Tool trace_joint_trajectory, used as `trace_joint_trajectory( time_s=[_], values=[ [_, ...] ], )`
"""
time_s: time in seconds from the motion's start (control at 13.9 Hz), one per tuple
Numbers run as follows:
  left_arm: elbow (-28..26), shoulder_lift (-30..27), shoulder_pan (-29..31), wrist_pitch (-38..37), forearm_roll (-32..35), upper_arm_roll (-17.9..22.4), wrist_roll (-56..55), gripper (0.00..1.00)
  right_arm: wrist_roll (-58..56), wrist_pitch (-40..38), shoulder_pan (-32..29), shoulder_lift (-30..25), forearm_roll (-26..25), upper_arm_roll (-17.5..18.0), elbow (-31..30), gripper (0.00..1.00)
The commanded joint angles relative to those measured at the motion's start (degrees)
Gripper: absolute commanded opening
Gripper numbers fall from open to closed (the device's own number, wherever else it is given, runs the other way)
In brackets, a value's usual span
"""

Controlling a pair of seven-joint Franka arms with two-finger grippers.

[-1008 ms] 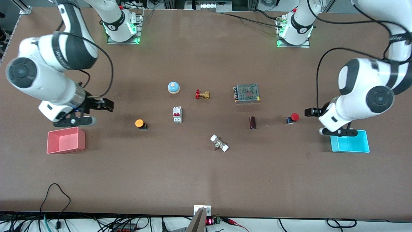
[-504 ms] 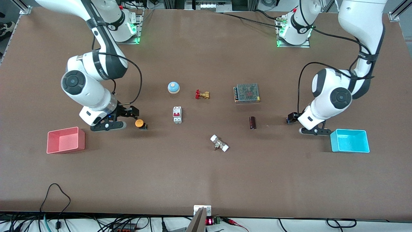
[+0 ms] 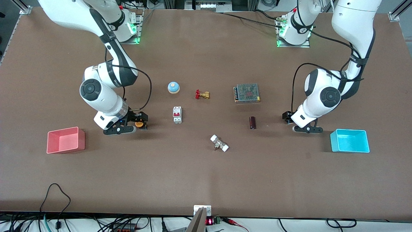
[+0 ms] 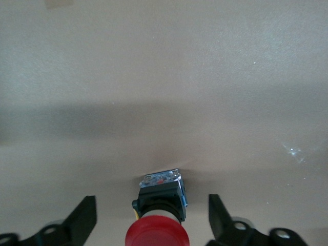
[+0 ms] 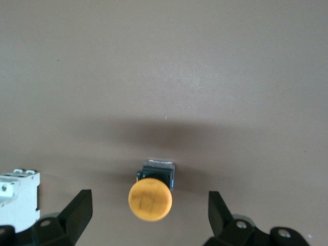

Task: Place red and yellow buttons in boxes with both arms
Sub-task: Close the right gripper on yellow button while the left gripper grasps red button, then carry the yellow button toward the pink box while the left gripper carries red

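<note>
The yellow button (image 3: 139, 124) lies on the table, on its side; in the right wrist view its cap (image 5: 150, 199) sits between my right gripper's (image 5: 148, 220) open fingers, not touching them. My right gripper (image 3: 137, 120) is low over it. The red button (image 4: 158, 230) lies on its side between my left gripper's (image 4: 152, 223) open fingers, also clear of them. In the front view my left gripper (image 3: 287, 117) covers the red cap. The pink box (image 3: 64, 130) stands toward the right arm's end of the table. The cyan box (image 3: 350, 140) stands toward the left arm's end.
A white circuit breaker (image 3: 177, 114) stands beside the yellow button and shows in the right wrist view (image 5: 18, 197). A blue bell (image 3: 173, 87), brass valve (image 3: 202, 94) and meshed power supply (image 3: 247, 93) lie farther from the camera. A dark cylinder (image 3: 253, 122) and white fitting (image 3: 219, 143) lie mid-table.
Both arms have swung inward from beside the boxes. My right gripper has come down above the yellow button, my left gripper around the red button, whose cap is now covered in the front view.
</note>
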Motion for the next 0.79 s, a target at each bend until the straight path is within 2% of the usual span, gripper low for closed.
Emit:
trace_joint_trajectory(
  time_s=[0.0,0.29,0.36,0.5,0.65,0.72],
  values=[
    [-0.2,0.4,-0.6,0.7,0.4,0.3,-0.7,0.65,1.3,1.6,0.4,1.1,-0.4,0.2,-0.1,1.00],
    [0.3,-0.3,-0.6,-0.2,0.4,0.3,-0.5,0.32,1.1,1.5,1.1,1.8,-2.2,0.2,-0.6,1.00],
    [0.5,-1.3,-0.6,-0.4,0.4,0.3,-0.3,0.28,1.1,1.5,1.1,1.8,-2.4,0.2,-0.9,1.00],
    [3.5,-3.4,-0.4,-5.8,0.4,0.5,0.1,0.27,1.1,1.6,1.1,2.2,-2.5,0.2,-0.9,1.00],
    [11.2,-3.6,0.3,-16.9,0.7,1.1,1.4,0.28,1.2,2.2,1.2,3.2,-3.9,0.2,-0.9,1.00],
    [15.7,-3.4,0.3,-22.1,0.8,1.5,1.7,0.28,1.2,2.5,1.2,3.3,-4.8,0.2,-0.9,0.97]
  ],
)
